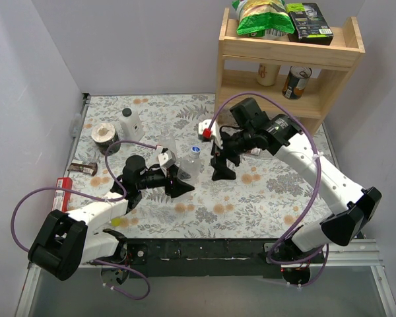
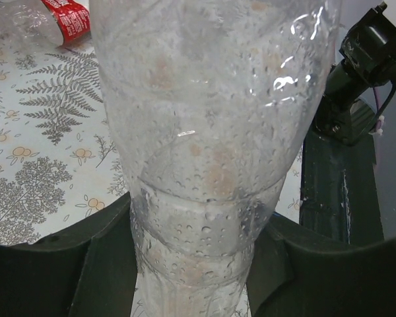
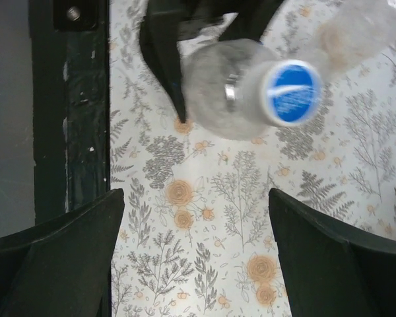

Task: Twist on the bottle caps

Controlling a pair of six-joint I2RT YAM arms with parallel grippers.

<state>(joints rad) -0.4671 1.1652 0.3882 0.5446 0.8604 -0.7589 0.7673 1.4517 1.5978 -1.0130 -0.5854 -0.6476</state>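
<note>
The floral-print table (image 1: 270, 198) bears a white bottle (image 1: 131, 123) and a toppled red-labelled clear bottle (image 2: 66, 16).

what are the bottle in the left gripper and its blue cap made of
The bottle looks like clear glossy plastic: the floral tablecloth shows through it, with bright highlights and droplets on its wall. The blue cap looks like opaque smooth plastic, with a pale mark on top; blur hides finer detail.

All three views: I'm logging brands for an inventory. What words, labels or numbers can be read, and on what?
No text is readable.
Red label on a clear bottle: white print, blurred and cut off.
Blue cap: white marking, blurred.
Green bag and black pack on the shelf: print too small.
</note>
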